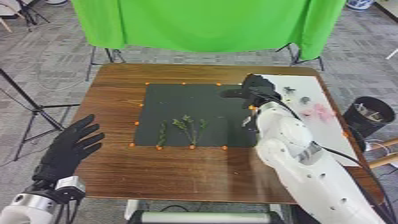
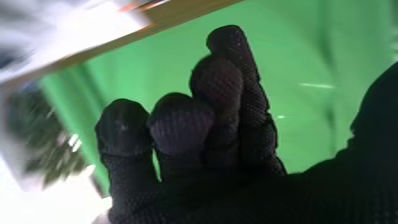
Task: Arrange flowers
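Note:
In the head view, my left hand [image 1: 67,150] is raised at the table's left front, fingers straight and spread, holding nothing. My right hand [image 1: 258,88] is over the far right corner of the dark mat [image 1: 173,102], beside the white sheet [image 1: 298,82]. Green stems [image 1: 190,131] lie near the mat's front edge. Pink flowers [image 1: 320,112] and small dark clumps [image 1: 305,100] rest on the white sheet, to the right of my right forearm. The right wrist view has my right hand [image 2: 191,165] with relaxed, slightly bent fingers and nothing visible in it.
Orange markers [image 1: 137,123] line the mat on the brown table [image 1: 178,172]. A black bin [image 1: 369,114] stands on the floor off the table's right side. Green cloth [image 1: 209,25] hangs behind the far edge. My right forearm crosses the table's right part.

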You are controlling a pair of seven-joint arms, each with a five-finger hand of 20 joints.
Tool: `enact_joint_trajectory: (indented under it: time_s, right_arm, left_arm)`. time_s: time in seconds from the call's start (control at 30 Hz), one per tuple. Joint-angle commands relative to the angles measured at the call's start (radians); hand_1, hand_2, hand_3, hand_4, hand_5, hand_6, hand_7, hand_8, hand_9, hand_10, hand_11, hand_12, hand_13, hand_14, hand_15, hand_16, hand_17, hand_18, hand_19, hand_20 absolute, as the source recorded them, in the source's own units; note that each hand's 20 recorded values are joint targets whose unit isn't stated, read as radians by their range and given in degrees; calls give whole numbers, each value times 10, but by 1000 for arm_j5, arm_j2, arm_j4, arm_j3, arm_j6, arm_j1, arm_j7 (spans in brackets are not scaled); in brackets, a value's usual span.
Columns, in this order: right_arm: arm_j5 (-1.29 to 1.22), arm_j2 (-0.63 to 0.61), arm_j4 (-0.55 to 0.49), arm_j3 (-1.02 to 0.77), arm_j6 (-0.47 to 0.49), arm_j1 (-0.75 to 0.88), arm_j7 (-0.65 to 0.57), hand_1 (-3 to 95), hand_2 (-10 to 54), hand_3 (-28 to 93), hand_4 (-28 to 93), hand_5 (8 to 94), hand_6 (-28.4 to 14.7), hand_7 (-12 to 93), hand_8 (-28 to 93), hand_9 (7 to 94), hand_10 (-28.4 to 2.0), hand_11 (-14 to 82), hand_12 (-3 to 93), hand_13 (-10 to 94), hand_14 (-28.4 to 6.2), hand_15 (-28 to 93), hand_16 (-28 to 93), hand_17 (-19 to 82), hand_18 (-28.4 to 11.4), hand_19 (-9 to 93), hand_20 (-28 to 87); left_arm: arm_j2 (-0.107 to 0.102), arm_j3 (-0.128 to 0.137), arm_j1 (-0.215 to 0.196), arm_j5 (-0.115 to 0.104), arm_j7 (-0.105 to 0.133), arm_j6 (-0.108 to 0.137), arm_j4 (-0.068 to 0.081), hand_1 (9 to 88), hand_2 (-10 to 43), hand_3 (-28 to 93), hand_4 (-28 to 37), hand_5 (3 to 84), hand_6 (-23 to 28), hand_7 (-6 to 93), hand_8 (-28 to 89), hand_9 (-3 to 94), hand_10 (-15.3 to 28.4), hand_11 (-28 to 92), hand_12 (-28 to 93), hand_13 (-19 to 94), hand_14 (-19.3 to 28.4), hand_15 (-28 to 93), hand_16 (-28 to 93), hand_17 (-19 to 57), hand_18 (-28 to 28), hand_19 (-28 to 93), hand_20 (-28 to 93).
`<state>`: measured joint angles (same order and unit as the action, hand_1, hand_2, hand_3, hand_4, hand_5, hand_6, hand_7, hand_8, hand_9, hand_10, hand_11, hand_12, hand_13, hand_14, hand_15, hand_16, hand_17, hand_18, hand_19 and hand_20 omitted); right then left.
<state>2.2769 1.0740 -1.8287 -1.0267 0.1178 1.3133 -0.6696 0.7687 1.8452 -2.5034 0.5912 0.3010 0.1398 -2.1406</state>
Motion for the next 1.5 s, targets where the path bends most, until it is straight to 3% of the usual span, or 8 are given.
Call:
enact_joint_trajectory:
  time_s: [0.03,0.1,0.2,0.4,0.97,1.17,1.27,1.5]
  right_arm:
    - [67,-110,114,6,64,-53,-91,243,-95,532,-282,641,-47,338,-90,693,-134,575,408,717,-83,805,337,428,-219,932,645]
    - [56,-123,144,23,69,-71,-104,310,-95,406,-283,638,-46,330,-91,691,-132,575,409,714,-82,805,337,425,-218,932,639]
    - [51,-137,181,37,74,-84,-103,335,-95,373,-282,635,-46,325,-89,687,-132,576,409,711,-81,804,337,424,-217,932,633]
    - [47,-139,211,46,78,-90,-97,305,-95,480,-282,647,-44,327,-90,698,-128,580,401,715,-77,804,327,422,-215,932,626]
    - [-16,-139,270,80,59,-92,-70,308,-95,535,-283,683,-32,336,-96,745,-116,579,399,739,-70,800,326,435,-214,932,625]
    - [-105,-131,272,50,46,-67,-28,333,-95,712,-282,722,-8,355,-110,788,-98,575,398,769,-62,795,328,459,-210,932,632]
    - [-120,-130,272,46,46,-57,-21,384,-95,716,-282,743,0,340,85,818,-91,567,395,791,-60,792,328,477,-209,932,640]
    - [-106,-133,266,52,50,-39,-13,478,-95,734,-282,810,16,345,123,874,-76,550,387,827,-54,784,329,506,-206,932,650]
  left_arm:
    - [17,3,-12,1,-6,3,-4,246,-41,691,-238,270,28,202,-106,226,124,208,156,191,163,298,-9,-93,230,418,69]
    - [15,1,-15,-1,2,8,-5,246,-41,692,-238,270,28,203,-107,226,124,208,156,191,163,298,-9,-93,229,417,69]
    - [15,2,-15,-2,4,12,-5,245,-41,693,-237,270,28,203,-107,226,125,207,156,191,163,298,-9,-93,229,417,69]
    - [16,7,-25,-7,10,19,-10,245,-41,693,-238,270,28,202,-107,227,125,208,157,191,163,299,-9,-93,229,417,69]
    - [11,-2,-11,-8,8,17,-5,245,-40,693,-237,269,27,202,-107,227,125,208,156,191,165,300,-9,-93,230,417,69]
    - [9,-3,-8,-6,2,10,-2,245,-39,693,-238,269,27,202,-106,227,125,209,156,191,165,301,-9,-93,229,418,69]
    - [9,-4,-3,-5,-1,5,1,246,-40,693,-238,269,27,203,-106,227,124,210,157,191,164,301,-10,-93,229,417,69]
    - [12,-4,5,-1,-12,1,4,245,-41,695,-237,270,28,202,-106,227,124,209,155,191,164,301,-10,-93,229,418,69]
